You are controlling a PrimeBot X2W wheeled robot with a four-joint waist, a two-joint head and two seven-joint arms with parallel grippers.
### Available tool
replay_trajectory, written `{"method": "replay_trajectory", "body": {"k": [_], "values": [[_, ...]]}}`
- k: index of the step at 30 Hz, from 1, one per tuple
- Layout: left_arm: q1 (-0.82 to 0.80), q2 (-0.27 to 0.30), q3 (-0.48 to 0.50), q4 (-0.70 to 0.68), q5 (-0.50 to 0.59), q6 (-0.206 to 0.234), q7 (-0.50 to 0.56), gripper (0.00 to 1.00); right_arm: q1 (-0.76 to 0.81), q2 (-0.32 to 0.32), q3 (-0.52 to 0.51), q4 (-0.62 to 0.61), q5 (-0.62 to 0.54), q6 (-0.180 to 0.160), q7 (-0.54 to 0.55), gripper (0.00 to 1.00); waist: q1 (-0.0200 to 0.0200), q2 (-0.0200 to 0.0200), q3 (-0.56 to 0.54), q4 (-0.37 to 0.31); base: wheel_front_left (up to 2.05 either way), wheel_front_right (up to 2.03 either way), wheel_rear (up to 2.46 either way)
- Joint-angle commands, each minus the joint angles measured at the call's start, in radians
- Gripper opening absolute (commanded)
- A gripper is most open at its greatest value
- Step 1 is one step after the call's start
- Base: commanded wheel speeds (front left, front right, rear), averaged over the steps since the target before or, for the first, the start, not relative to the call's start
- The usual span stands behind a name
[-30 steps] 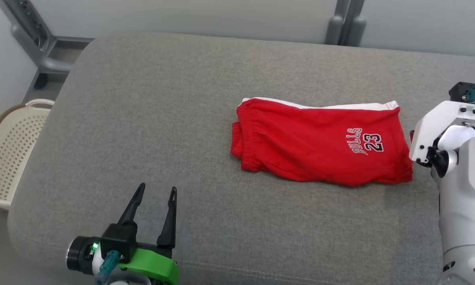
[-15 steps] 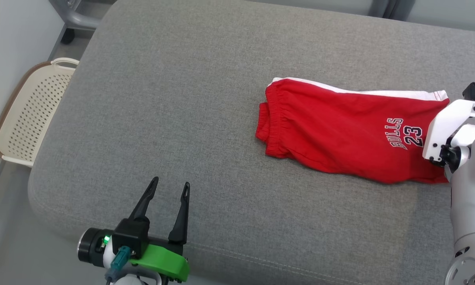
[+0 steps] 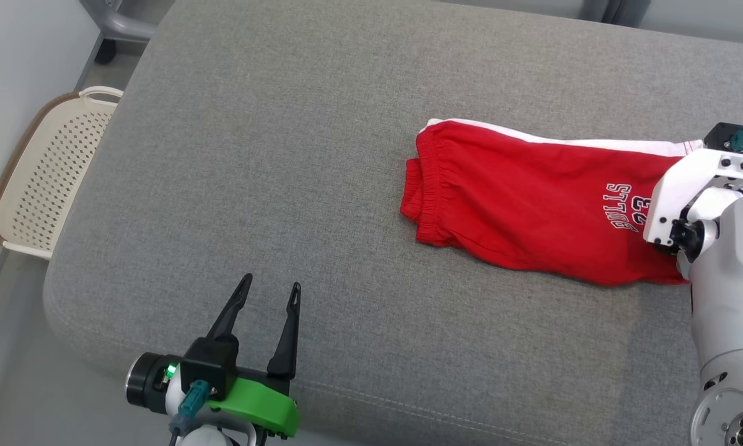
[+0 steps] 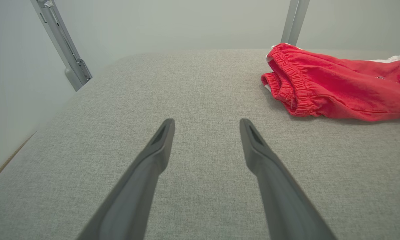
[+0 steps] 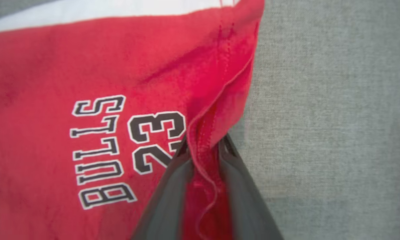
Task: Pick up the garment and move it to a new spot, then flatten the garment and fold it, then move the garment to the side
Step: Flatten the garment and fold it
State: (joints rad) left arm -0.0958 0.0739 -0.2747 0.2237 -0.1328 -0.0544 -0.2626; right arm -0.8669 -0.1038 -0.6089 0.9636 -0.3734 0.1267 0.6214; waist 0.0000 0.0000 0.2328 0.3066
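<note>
- A wide grey fabric cushion is seen from above in the head view. A pale wall and grey metal posts are seen along the top edge, and a cream perforated basket stands on the floor at the far left.
- A pair of red shorts with a white stripe is laid on the cushion in the right half of the frame. The long axis runs from the centre out to the right edge, tilted slightly down to the right.
- The gathered waistband is at the left end of the shorts. The leg hem is at the right end, beside black-and-white lettering reading "BULLS 23".
- In the right wrist view, the right gripper is seen clamped on the hem, with a raised ridge of red cloth pinched between its two dark fingers.
- The left gripper is held at the lower left of the head view. Its fingers are apart and nothing is held between them.
- The shorts lie up and to the right of the left gripper, well apart from it. The waistband is the end nearer to it.
- It is judged that the right arm alone can draw the shorts along their long axis, with the free waistband end likely to trail.
</note>
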Motion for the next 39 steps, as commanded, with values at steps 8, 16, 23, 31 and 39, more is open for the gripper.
{"method": "replay_trajectory", "body": {"k": [8,16,23,31,39], "values": [[-0.004,-0.006,0.007,0.016,0.002,-0.01,-0.003,1.0,0.039,-0.025,0.002,0.046,-0.012,0.003,-0.029,0.0,0.0,0.0,-0.034,-0.004,0.0,0.0,0.0],[0.021,-0.008,0.01,0.025,-0.001,-0.009,-0.003,1.0,0.05,-0.075,0.002,0.024,-0.056,0.003,-0.024,0.0,0.0,0.0,-0.085,-0.006,0.0,0.0,0.0],[0.049,-0.008,0.014,0.032,-0.001,-0.007,-0.003,1.0,0.061,-0.082,0.016,-0.003,-0.09,0.003,-0.018,0.0,0.0,0.0,-0.143,-0.016,0.0,0.0,0.0],[0.058,-0.011,0.001,0.043,-0.001,-0.011,-0.003,1.0,-0.025,0.0,0.1,0.054,-0.017,0.003,-0.022,0.0,0.0,0.0,-0.174,-0.023,0.0,0.0,0.0],[0.049,-0.011,-0.017,0.059,-0.005,-0.02,-0.003,1.0,-0.097,0.045,0.204,0.157,0.038,0.003,-0.046,0.0,0.0,0.0,-0.193,0.015,0.0,0.0,0.0]]}}
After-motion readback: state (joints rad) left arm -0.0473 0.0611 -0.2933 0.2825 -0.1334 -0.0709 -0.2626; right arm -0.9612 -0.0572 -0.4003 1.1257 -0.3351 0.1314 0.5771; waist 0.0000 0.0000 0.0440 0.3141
